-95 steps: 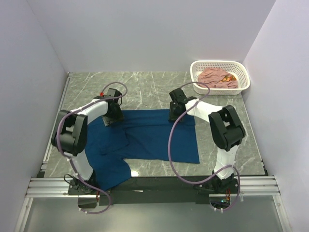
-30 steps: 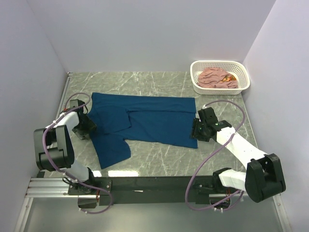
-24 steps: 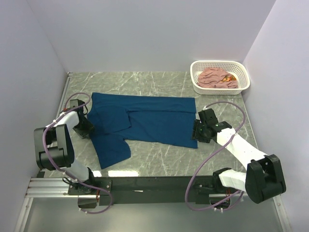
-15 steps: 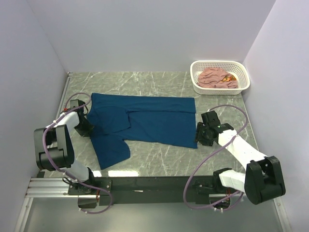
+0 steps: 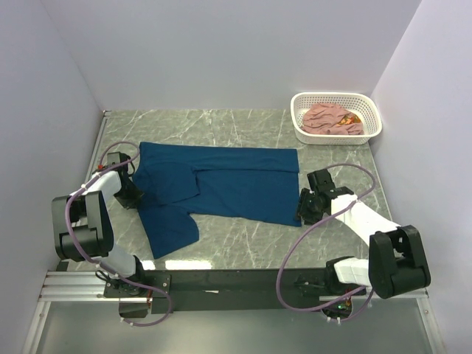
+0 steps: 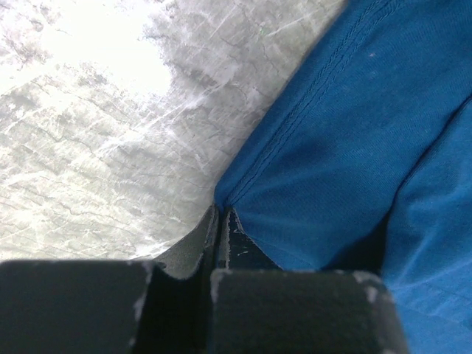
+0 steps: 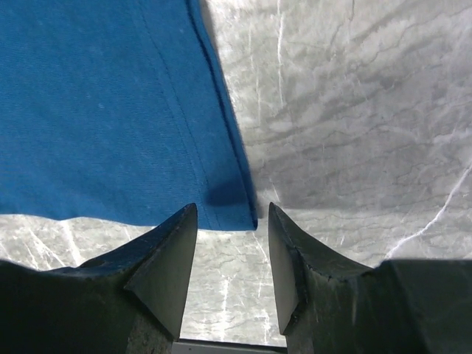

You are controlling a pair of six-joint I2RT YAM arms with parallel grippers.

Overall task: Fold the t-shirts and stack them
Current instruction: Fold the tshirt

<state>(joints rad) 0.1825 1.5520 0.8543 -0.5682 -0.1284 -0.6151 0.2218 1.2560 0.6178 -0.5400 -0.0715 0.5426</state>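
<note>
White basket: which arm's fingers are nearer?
Right. The right fingers are at the right corner of the navy t-shirt, on the side of the white basket; the left fingers grip the shirt's left edge.

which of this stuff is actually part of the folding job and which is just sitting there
Job: navy t-shirt, laid out, left gripper shut on its edge; pink t-shirt, crumpled in the white basket.
Lying about: white basket; marble table.

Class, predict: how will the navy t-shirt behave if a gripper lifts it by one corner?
Likely floppy: the navy t-shirt lies flat with soft creases, so it should drape. Probably light, since its hem looks thin at the right gripper.
</note>
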